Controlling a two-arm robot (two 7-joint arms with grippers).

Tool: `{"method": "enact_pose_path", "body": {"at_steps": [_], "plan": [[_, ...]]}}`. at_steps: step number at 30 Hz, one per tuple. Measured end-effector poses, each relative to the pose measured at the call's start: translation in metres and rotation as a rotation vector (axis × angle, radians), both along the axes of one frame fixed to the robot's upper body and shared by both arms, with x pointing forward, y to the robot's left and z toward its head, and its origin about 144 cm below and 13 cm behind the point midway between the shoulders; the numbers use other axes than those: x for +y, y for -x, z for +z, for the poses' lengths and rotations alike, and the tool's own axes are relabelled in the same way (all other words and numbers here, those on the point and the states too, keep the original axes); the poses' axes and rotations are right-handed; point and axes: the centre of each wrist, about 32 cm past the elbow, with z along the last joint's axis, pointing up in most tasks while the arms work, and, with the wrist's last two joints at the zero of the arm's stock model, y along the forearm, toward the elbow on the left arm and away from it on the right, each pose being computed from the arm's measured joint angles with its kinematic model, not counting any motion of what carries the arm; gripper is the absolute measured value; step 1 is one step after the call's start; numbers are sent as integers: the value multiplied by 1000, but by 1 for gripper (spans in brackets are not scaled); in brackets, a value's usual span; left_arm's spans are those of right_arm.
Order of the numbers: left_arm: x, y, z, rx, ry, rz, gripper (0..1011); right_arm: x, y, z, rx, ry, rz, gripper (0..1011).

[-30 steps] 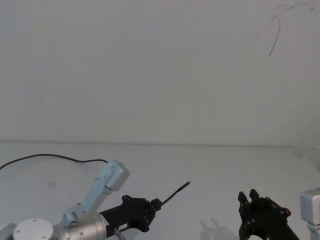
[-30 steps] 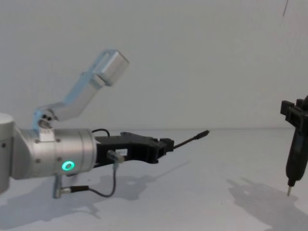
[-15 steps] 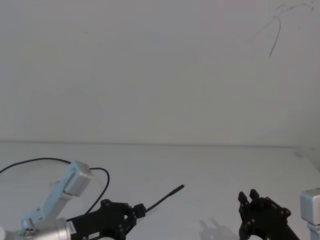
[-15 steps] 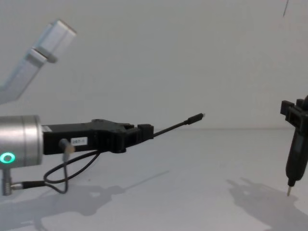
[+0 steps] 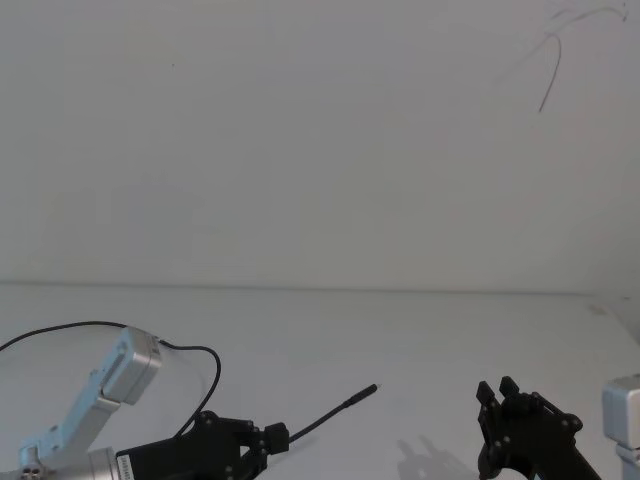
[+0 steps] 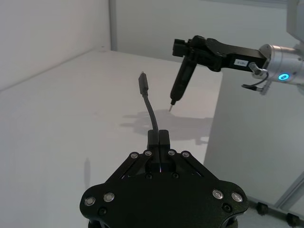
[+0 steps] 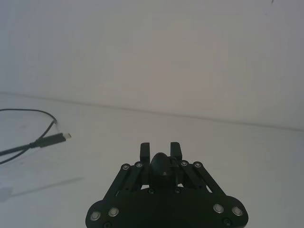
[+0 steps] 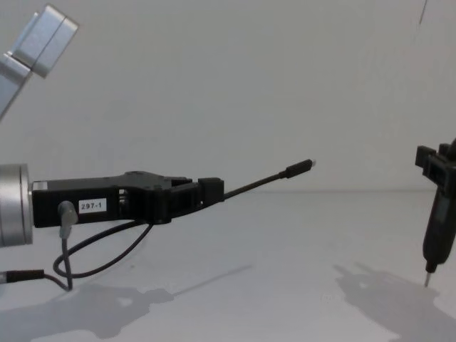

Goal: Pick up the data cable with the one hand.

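Jutting from the clenched left tool (image 8: 212, 190), the data cable (image 8: 260, 181) is held clear of the counter (image 8: 285, 246), plug (image 8: 299, 169) in mid-air; a slow, level lift is advised so trailing slack is not snagged, while the right tool (image 5: 495, 393) is parked grasping a pen-like probe (image 8: 434, 239).

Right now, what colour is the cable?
The cable is black, clearest in the chest view.
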Motion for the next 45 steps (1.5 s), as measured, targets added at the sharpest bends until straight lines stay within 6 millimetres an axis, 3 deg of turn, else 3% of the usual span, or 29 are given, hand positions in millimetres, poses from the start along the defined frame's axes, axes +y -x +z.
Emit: {"method": "enact_pose_path", "body": {"at_steps": [22, 45], "plan": [[1, 4, 1, 7, 14, -43, 17, 8, 4, 49, -96, -191, 89, 251], [1, 5, 1, 8, 16, -50, 17, 16, 2, 68, -72, -312, 193, 251]]}}
